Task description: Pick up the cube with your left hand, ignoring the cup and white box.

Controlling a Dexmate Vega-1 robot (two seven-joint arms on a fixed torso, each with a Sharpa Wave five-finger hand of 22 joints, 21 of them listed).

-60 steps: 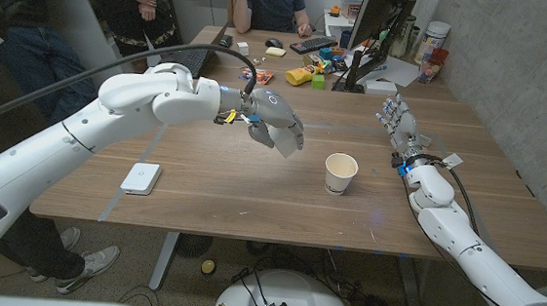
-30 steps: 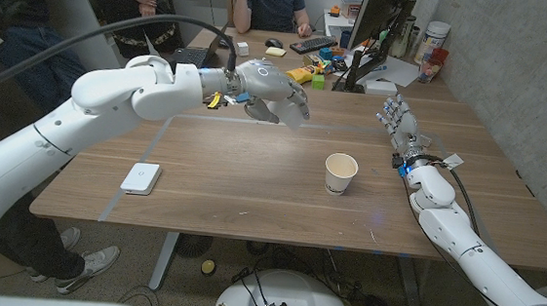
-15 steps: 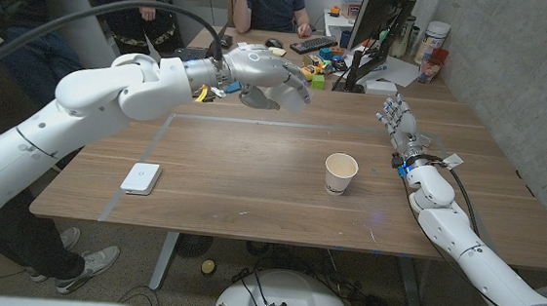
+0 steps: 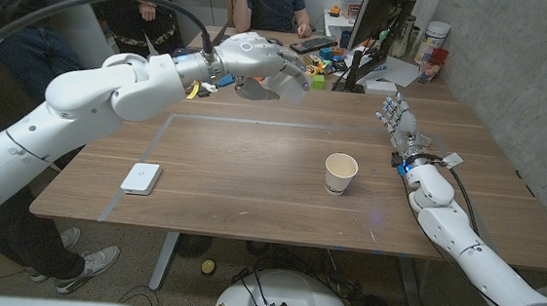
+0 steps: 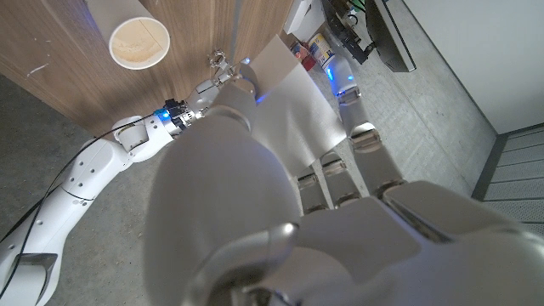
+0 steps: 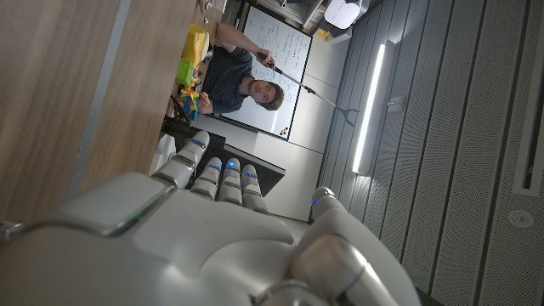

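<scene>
We find the cube (image 4: 292, 88) (image 5: 293, 93) at the fingertips of the left hand (image 4: 261, 69) (image 5: 255, 212), lifted off the table (image 4: 234, 160) and touching no part of it; it is pale and see-through, and in the left wrist view one broad flat face of it lies just beyond the fingers (image 5: 365, 144). No side of it looks longer than another, so we can name no long axis; that flat face is turned back toward the wrist, and its edges run slanted rather than square to the fingers. The left hand holds it with the fingers reaching nearly straight along that face, only partly curled; the thumb lies against it, opposite the fingers.

The cup (image 4: 340, 173) (image 5: 138, 42) stands upright on the table well apart from the left hand, on its nearer, right-hand side, mouth up; the white box (image 4: 140, 178) lies flat on the table, also well apart from that hand, nearer us and on the left arm's side.

The right hand (image 4: 394, 118) (image 6: 212, 229) stands at the table's right side with its fingers pointing level, away from us, and spread, holding nothing; the cup is near it, toward the middle.

Beyond the left hand a keyboard (image 4: 313, 45) and a monitor (image 4: 377, 24) sit among small clutter; a person (image 4: 271, 1) (image 6: 242, 89) sits behind them.
</scene>
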